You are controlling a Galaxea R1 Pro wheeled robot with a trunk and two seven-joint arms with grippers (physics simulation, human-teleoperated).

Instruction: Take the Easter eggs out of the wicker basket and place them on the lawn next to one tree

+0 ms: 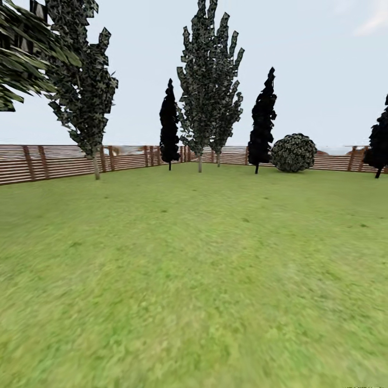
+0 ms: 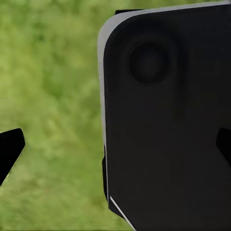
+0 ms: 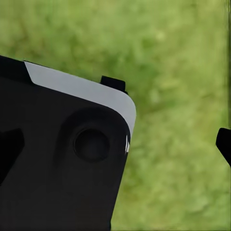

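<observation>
I'm looking across open lawn (image 1: pixel 194 280) to the far slatted fence (image 1: pixel 54 161). Along the fence: a leafy tree (image 1: pixel 86 91) far left, a taller one (image 1: pixel 209 81) in the middle, dark conifers (image 1: pixel 262 121) between and to the right, and a round shrub (image 1: pixel 293 153) right of centre. Left jaws (image 2: pixel 115 149) stand wide apart, holding nothing, over grass and a dark robot panel (image 2: pixel 168 125). Right jaws (image 3: pixel 115 144) likewise apart, nothing between them.

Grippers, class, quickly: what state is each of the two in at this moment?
Left gripper: open, holding nothing, fingertips wide apart above the lawn.
Right gripper: open, holding nothing, also over grass.
</observation>
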